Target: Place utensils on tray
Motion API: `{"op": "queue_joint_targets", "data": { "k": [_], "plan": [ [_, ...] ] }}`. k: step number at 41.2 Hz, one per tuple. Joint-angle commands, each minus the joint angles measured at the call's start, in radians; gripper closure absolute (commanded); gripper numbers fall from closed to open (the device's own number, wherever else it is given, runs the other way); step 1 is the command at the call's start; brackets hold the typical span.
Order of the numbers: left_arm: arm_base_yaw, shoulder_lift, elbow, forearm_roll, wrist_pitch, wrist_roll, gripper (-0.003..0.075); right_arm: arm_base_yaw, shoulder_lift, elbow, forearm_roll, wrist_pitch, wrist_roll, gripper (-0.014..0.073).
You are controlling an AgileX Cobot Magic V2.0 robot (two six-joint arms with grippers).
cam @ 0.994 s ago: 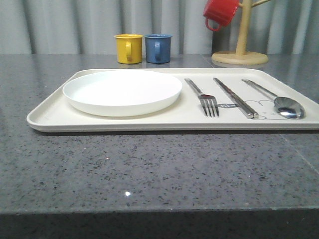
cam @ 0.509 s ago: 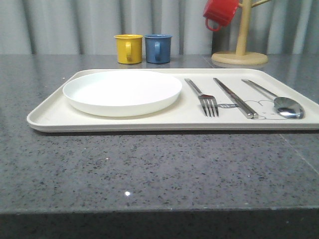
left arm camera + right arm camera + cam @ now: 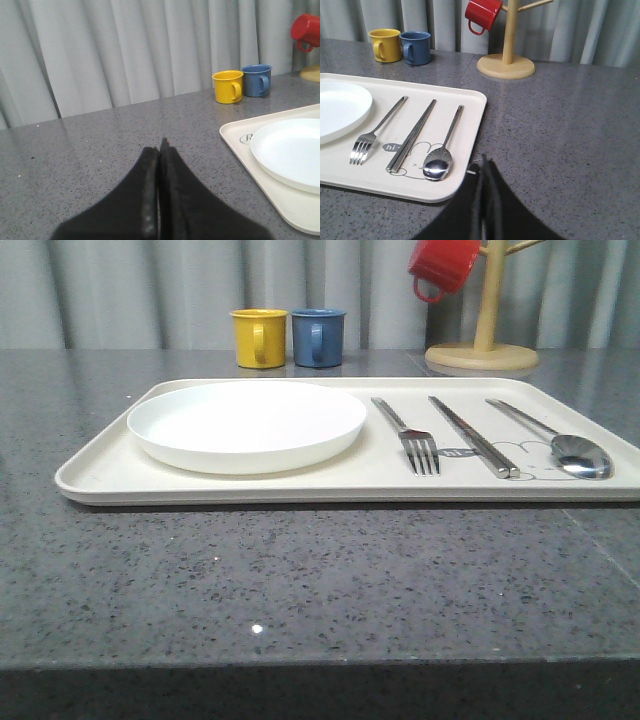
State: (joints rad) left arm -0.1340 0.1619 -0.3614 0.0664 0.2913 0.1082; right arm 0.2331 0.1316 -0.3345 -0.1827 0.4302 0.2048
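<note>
With the round white plate (image 3: pixel 246 424), silver fork (image 3: pixel 410 436), metal chopsticks (image 3: pixel 474 437) and spoon (image 3: pixel 560 442) laid side by side on the cream rectangular tray (image 3: pixel 100 472), the task looks complete, so the left gripper (image 3: pixel 160 150) and right gripper (image 3: pixel 483 167) rest clenched, empty, beside it.

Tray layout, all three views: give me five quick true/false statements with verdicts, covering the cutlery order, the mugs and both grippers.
1. The plate sits on the tray, left of the cutlery in the front view. True.
2. The chopsticks lie between the fork and the spoon. True.
3. The spoon lies on the bare table beside the tray. False: it lies on the tray.
4. The red mug stands on the table next to the blue mug. False: it hangs on the wooden mug tree; the yellow mug stands beside the blue one.
5. The left gripper and right gripper are shut, holding nothing. True.
</note>
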Motion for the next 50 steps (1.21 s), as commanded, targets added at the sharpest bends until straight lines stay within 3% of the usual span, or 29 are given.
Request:
{"op": "queue_joint_targets", "data": {
  "k": [1,29,41,50],
  "plan": [
    [-0.008,0.01,-0.025,-0.005,-0.084,-0.009,0.0739,-0.002,0.01,-0.026,-0.008,-0.076,-0.01,0.0707],
    [-0.008,0.01,-0.025,-0.005,-0.084,-0.009,0.0739,-0.002,0.01,-0.026,-0.008,-0.076,-0.01,0.0707],
    [0.088,-0.153,0.122,-0.045,-0.092,-0.009,0.0739,-0.002,0.01,-0.026,-0.008,-0.076,-0.01,0.0707],
    [0.097,-0.19,0.254,-0.047,-0.109,-0.009,0.0739,-0.002,0.01,-0.026,-0.008,-0.076,-0.01,0.0707]
  ]
}}
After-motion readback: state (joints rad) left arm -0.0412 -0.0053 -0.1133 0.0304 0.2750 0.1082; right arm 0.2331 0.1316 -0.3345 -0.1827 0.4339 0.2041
